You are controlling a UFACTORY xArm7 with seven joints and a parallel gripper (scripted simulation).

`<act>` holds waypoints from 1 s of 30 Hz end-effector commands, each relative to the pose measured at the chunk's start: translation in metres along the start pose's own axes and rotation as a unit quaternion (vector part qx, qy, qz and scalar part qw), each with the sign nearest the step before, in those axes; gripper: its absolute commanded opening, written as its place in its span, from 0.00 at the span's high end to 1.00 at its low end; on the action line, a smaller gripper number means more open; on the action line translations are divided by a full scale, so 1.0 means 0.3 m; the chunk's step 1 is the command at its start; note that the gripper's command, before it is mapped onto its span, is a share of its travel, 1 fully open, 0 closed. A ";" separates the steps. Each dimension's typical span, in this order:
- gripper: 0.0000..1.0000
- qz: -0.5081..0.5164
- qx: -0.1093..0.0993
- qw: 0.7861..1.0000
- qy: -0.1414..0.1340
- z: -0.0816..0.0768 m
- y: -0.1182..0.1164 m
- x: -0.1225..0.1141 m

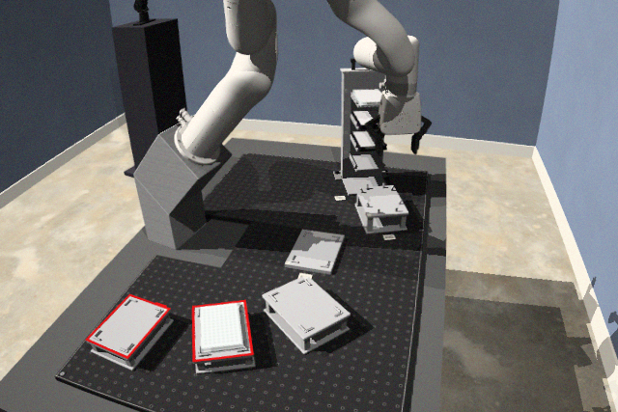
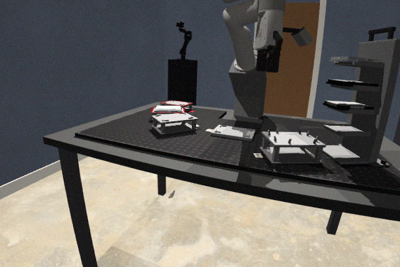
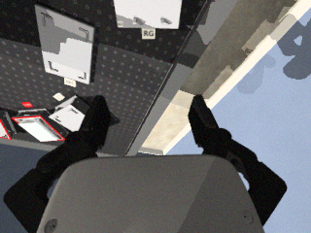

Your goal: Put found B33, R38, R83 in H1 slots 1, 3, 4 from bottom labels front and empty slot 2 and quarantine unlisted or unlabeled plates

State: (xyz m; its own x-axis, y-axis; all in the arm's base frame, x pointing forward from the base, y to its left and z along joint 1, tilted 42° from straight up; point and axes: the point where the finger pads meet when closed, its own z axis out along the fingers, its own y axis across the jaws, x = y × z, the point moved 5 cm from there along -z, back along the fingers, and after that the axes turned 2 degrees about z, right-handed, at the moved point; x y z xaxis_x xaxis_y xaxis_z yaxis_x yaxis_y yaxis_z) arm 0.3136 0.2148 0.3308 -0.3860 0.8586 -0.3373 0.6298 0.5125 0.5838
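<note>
We see a white arm (image 1: 249, 73), black gripper (image 1: 402, 139) fingers, a black dotted deck mat (image 1: 379, 297), two red-rimmed grey nests (image 1: 128, 330), blue walls (image 1: 474, 23) and an orange door (image 2: 290, 64).
</note>
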 end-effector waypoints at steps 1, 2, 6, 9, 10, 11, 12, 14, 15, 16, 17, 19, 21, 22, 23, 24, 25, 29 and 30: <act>0.00 0.000 -0.002 1.000 0.000 -0.005 0.004 0.001; 0.00 0.000 -0.002 1.000 0.000 -0.005 0.004 0.001; 0.00 0.000 -0.002 1.000 0.000 0.006 0.004 0.000; 0.00 0.000 -0.002 1.000 0.000 0.023 0.004 0.000; 0.00 0.000 -0.002 1.000 0.000 0.028 0.004 0.000; 0.00 0.000 -0.002 1.000 0.000 0.034 0.004 0.000; 0.00 0.000 -0.002 1.000 0.000 0.040 0.004 0.000; 0.00 0.000 -0.002 1.000 0.000 0.045 0.004 0.000; 0.00 0.000 -0.002 1.000 0.000 0.045 0.004 0.000; 0.00 0.000 -0.002 1.000 0.000 0.051 0.004 0.000; 0.00 0.000 -0.002 1.000 0.000 0.056 0.004 0.000; 0.00 0.000 -0.002 1.000 0.000 0.067 0.004 0.000; 0.00 0.000 -0.002 1.000 0.000 0.079 0.004 0.000; 0.00 0.000 -0.002 1.000 0.000 0.084 0.004 0.000; 0.00 0.000 -0.002 1.000 0.000 0.090 0.004 0.000; 0.00 0.000 -0.002 1.000 0.000 0.095 0.004 0.000; 0.00 0.000 -0.002 1.000 0.000 0.101 0.004 0.000; 0.00 0.000 -0.002 1.000 0.000 0.123 0.004 0.001; 0.00 0.000 -0.002 1.000 0.000 0.129 0.004 0.001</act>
State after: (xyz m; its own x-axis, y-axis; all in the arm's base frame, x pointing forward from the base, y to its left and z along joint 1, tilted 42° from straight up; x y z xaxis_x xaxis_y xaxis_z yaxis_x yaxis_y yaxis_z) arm 0.3358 0.2150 0.3062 -0.3866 0.8585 -0.3368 0.6301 0.5126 0.5833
